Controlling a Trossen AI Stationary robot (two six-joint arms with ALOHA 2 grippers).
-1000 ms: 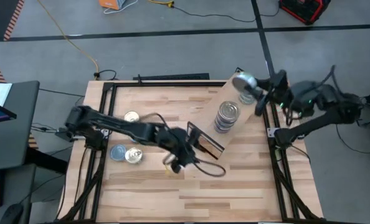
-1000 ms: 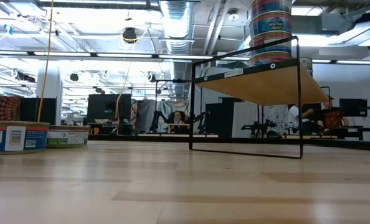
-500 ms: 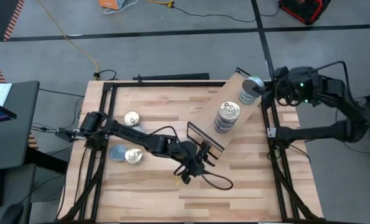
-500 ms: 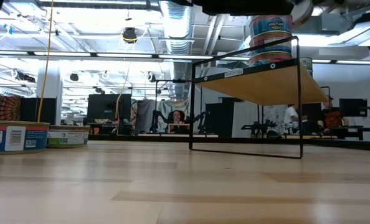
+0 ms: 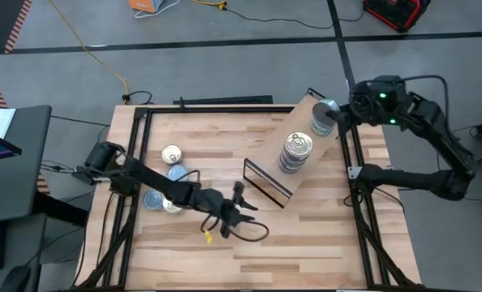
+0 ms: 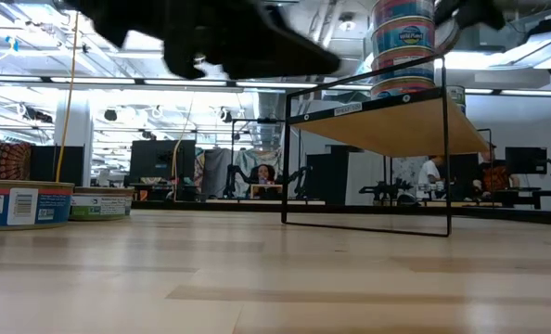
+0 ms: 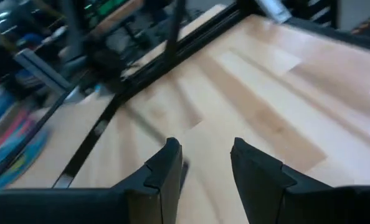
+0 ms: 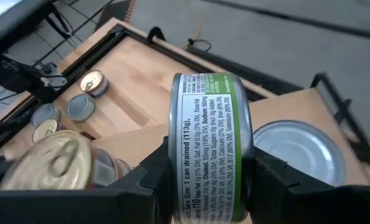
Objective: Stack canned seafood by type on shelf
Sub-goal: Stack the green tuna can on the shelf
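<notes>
A wooden table (image 5: 306, 235) seen from above, with two dark robot arms reaching over it. The right gripper (image 8: 210, 171) hovers over the far end of a light wood shelf (image 5: 267, 158), its two fingers pinching a tin on its edge (image 8: 210, 146). That tin's side label has a green band and black print reading "1 can drained (113g)", with a column of nutrition figures below it that is mostly too small to read. Just beside it, a tin with a plain silver top (image 8: 300, 152) sits flat on the shelf. A tall stack of tins with a pale gold lid on top (image 5: 295, 152) stands near the middle of the shelf; in the table-level view the stack (image 6: 403, 42) shows colourful wrappers with a blue oval logo, its words too small to make out. The left gripper (image 5: 234, 212) hangs over bare wood near the table's centre, close to the shelf's near end, its fingers (image 7: 166, 168) set a little apart and holding nothing. More tins lie loose on the table's left side: one gold-lidded (image 5: 171, 153), one blue-lidded (image 5: 176, 173), another blue-lidded (image 5: 153, 199), and a gold one partly hidden under the arm (image 5: 169, 206). A white label with a barcode shows on one low tin (image 6: 20, 204) at the table-level view's edge.
</notes>
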